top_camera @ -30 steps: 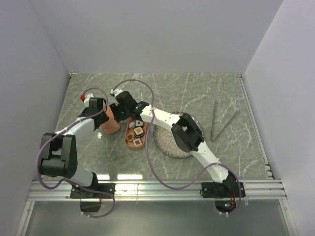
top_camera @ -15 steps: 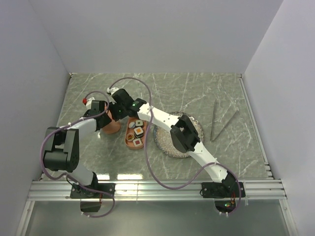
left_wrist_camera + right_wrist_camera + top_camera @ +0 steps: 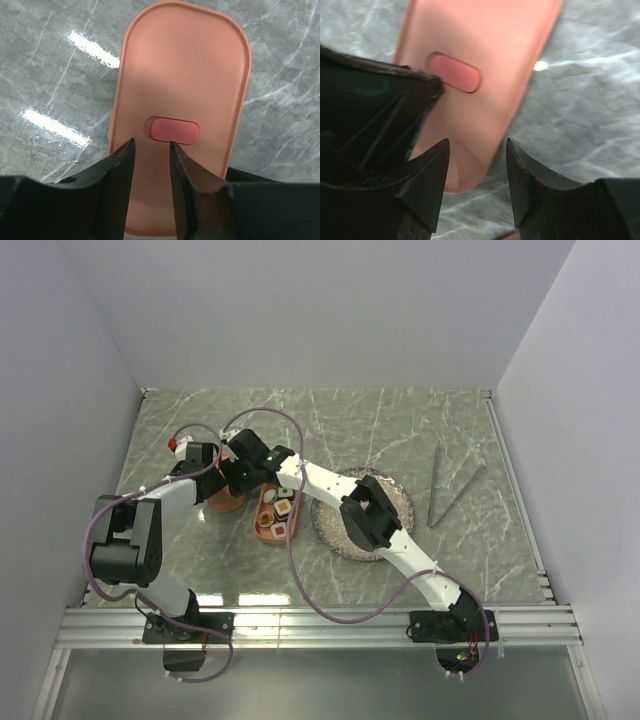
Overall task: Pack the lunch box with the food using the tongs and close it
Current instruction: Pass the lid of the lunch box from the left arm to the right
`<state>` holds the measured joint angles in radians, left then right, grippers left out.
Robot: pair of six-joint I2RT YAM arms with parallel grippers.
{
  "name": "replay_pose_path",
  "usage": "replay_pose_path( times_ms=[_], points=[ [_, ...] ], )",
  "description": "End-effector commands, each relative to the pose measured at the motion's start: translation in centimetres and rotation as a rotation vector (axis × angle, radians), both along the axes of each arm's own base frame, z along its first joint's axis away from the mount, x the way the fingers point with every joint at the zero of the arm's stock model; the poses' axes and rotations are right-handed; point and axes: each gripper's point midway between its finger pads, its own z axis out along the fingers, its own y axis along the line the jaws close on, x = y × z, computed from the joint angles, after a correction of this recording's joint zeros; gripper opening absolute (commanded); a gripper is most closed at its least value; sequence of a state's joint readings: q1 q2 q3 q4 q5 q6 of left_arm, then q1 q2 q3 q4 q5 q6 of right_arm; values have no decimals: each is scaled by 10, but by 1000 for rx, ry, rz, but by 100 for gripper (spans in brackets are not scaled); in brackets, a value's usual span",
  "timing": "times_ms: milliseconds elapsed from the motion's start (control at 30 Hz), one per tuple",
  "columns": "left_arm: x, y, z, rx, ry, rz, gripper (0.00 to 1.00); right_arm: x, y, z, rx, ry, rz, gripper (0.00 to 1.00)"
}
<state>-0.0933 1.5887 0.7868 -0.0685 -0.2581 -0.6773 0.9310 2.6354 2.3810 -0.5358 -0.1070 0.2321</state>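
Note:
The salmon-orange lid with its red mark lies flat on the marble. My left gripper hovers open over its near half, with nothing between the fingers. My right gripper is open above the lid's rounded end, close beside the left gripper's black body. From above, both grippers cover most of the lid. The lunch box sits just right of it, holding the food. The tongs lie far right.
A round speckled grey plate sits right of the lunch box, partly under my right arm. Grey walls enclose the table on the left, back and right. A metal rail runs along the near edge.
My right gripper has come down toward the lid and my left gripper has come down too. The two now sit closer together, hiding more of the lid from above.

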Motion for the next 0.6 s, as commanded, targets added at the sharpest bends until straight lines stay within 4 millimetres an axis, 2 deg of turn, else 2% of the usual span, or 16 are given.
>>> replay_pose_path(
  times_ms=[0,200,267,300,333,367,533,567],
  points=[
    [-9,-7,-17,-21,74,-22,40,-18,8,-9,51,96,63,56],
    [-7,-13,-20,-26,76,-38,39,-21,9,-10,96,143,68,39],
    [-7,-13,-19,-27,70,-39,38,-20,6,-12,94,144,52,26],
    [-7,-14,-19,-28,72,-39,38,-18,6,-6,101,136,47,19],
    [-7,-14,-20,-28,72,-39,38,-17,2,-9,93,138,36,8],
    [-7,-14,-19,-27,72,-41,38,-16,2,-8,95,131,31,2],
    [-8,-13,-17,-21,64,-38,38,-10,-3,-6,89,116,6,0],
    [-6,-11,-11,-17,44,-33,37,-10,-3,-4,96,113,5,0]
  ],
)
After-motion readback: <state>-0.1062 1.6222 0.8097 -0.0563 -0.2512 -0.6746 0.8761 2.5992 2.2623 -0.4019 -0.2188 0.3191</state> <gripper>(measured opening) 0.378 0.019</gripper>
